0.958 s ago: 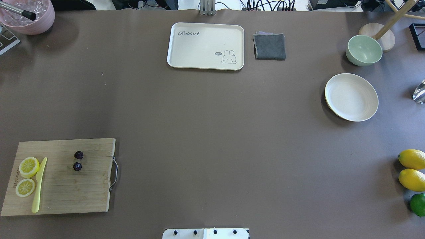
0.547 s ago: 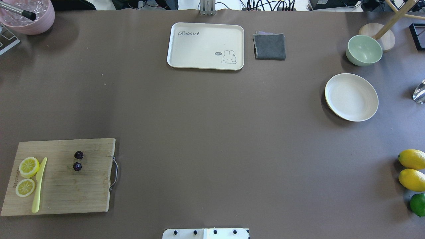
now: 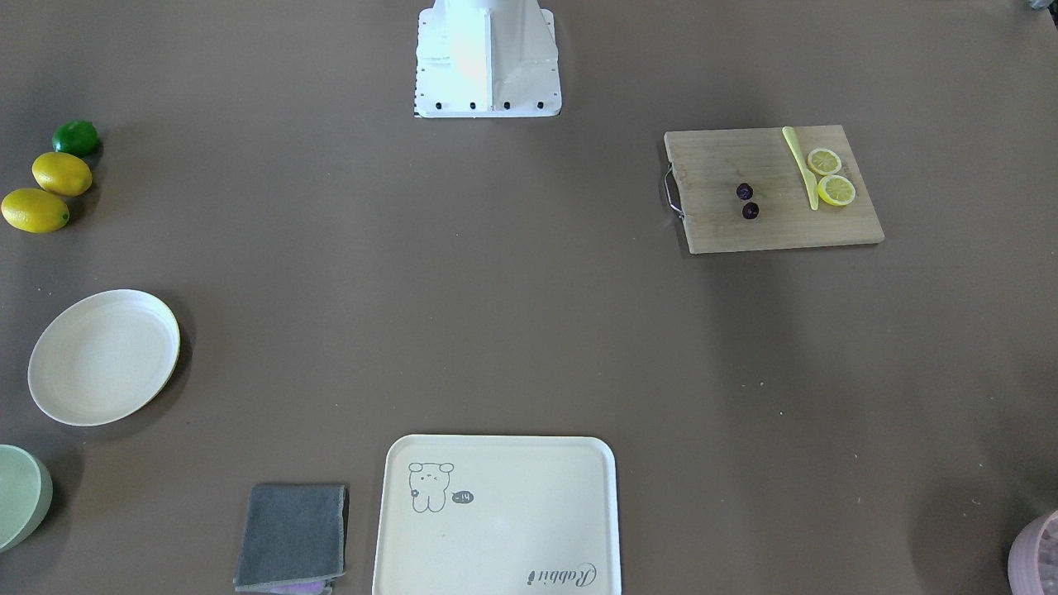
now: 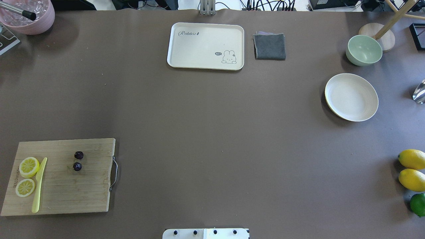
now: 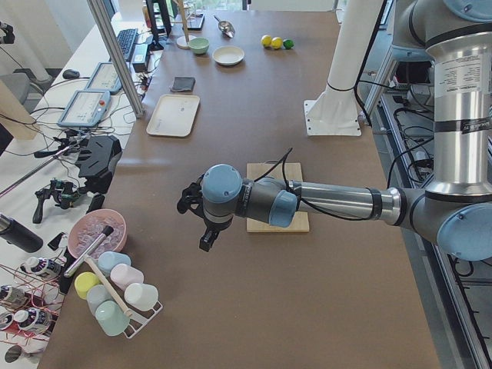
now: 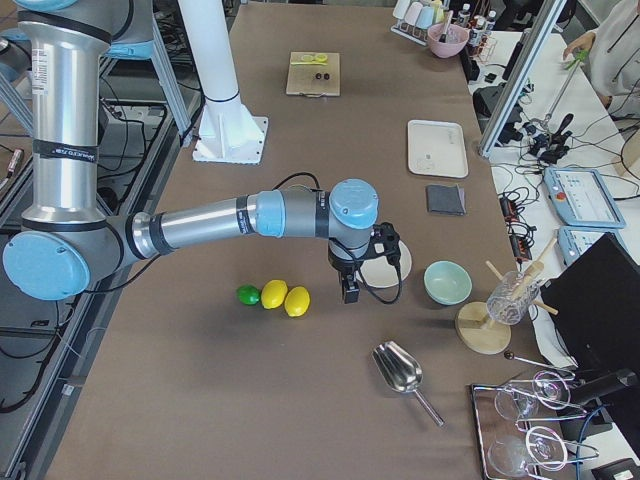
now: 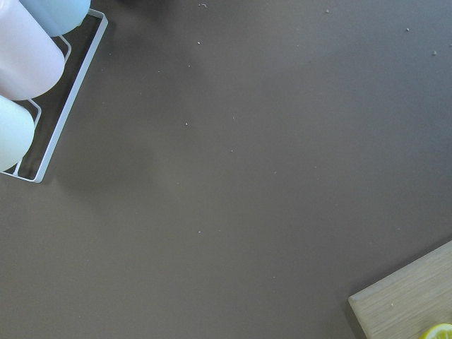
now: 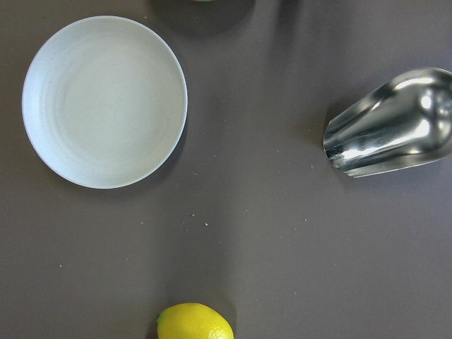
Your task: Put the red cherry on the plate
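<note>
Pair of tiny dark maroon cherries (image 4: 77, 166) lies on rectangular bamboo cutting board (image 4: 83, 192), near its handle end; round cream-white plate (image 4: 351, 97) sits well apart across table; left gripper (image 5: 206, 240), right gripper (image 6: 350, 290) hang above table, open or closed cannot tell

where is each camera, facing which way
Front: across table, facing robot's base; no arms.
Overhead: behind robot, looking down; base edge only.
Left side: table end; left arm near.
Right side: opposite end; right arm near.
Left wrist: down at board corner; no arm.
Right wrist: down at plate; no arm.
Overhead, right wrist share plate.
</note>
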Robot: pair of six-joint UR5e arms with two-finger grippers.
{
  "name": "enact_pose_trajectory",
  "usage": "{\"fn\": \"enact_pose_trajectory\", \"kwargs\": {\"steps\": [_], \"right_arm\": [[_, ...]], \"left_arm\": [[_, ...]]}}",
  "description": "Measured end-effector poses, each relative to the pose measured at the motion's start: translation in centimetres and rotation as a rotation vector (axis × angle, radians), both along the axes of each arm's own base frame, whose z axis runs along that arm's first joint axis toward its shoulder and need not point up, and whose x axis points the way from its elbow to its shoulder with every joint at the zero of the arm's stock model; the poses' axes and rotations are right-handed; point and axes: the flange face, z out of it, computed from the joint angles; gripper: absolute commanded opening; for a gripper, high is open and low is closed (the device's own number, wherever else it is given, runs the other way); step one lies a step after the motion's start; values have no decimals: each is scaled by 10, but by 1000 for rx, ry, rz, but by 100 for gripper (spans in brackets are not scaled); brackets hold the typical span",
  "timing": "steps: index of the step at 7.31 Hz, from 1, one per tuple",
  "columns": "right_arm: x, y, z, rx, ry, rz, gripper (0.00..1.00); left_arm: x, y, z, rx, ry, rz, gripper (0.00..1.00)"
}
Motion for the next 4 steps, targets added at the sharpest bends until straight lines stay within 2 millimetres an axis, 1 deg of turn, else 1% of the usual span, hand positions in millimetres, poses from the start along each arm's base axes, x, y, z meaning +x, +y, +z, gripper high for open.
{"fn": "enact_pose_trajectory", "kwargs": {"steps": [2,3,4], "right_arm": [[-8,0,11,-16,-22,-14,100],[-17,-3,23,-31,-28,-29,99],[-27,-10,44,-42,-30,-37,97]], "left_arm": [[0,-4,-3,18,-3,-2,98],[0,-5,-4,25,-6,-2,98],[0,-5,-5,30,-7,-2,98]]}}
